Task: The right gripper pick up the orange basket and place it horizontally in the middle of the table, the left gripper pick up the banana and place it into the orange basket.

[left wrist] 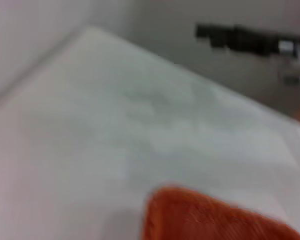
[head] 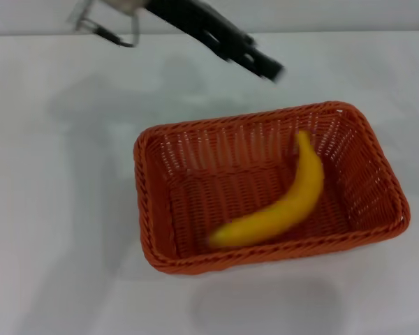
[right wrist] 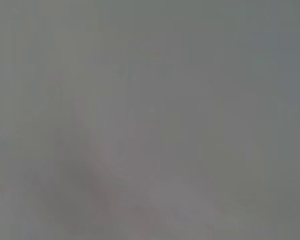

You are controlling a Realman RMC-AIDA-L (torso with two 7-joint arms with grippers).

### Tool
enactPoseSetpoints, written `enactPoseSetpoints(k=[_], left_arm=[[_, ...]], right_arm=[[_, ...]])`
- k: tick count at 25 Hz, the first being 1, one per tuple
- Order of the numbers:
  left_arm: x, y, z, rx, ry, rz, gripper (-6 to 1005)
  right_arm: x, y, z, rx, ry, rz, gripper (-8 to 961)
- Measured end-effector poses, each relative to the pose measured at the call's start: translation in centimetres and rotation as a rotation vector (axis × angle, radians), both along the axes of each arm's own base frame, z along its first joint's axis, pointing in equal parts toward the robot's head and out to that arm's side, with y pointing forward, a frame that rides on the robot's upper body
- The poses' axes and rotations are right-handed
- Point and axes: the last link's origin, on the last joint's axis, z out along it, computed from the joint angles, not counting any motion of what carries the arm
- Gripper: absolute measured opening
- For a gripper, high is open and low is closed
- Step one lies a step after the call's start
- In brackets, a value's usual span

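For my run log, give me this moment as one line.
banana: lying inside orange basket | basket: on table, near middle | left hand: above table beyond basket, holding nothing | right hand: in view of left wrist camera only

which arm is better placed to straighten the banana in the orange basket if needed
Left, probably. The left tool hovers just beyond the far rim of the orange basket, where the banana lies. The right tool is nowhere in the head view.

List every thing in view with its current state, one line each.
orange basket: upright on the table, long side across the view, holding the banana.
banana: lying inside the basket, free of any gripper.
left gripper: above the table beyond the basket, holding nothing.
table: white, bearing the basket.
right gripper: in view of the left wrist camera only.
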Motion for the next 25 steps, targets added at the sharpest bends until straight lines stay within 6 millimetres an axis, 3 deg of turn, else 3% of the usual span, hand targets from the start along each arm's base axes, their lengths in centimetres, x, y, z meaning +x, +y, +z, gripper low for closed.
enactPoseSetpoints(k=[4, 7, 14, 19, 25], left_arm=[[-3.5, 0.6, 3.0, 0.202, -0.183, -0.011, 890], [-6.6, 0.2, 5.1, 0.353, -0.313, -0.022, 889], [-16.5, -4.4, 10.0, 0.766, -0.568, 0.017, 890], [-22.2, -8.4, 9.7, 0.980, -0.654, 0.079, 890], [-27.1, -13.1, 7.0, 1.227, -0.689, 0.180, 889]], right_arm=[[0.0, -0.1, -0.7, 0.013, -0.027, 0.019, 693], [0.2, -0.3, -1.2, 0.042, -0.022, 0.031, 693], [0.9, -1.2, -1.1, 0.202, -0.028, 0.060, 693], [1.0, -2.1, -2.0, 0.306, -0.082, 0.108, 693], [0.3, -2.5, -3.3, 0.455, -0.115, 0.152, 693]])
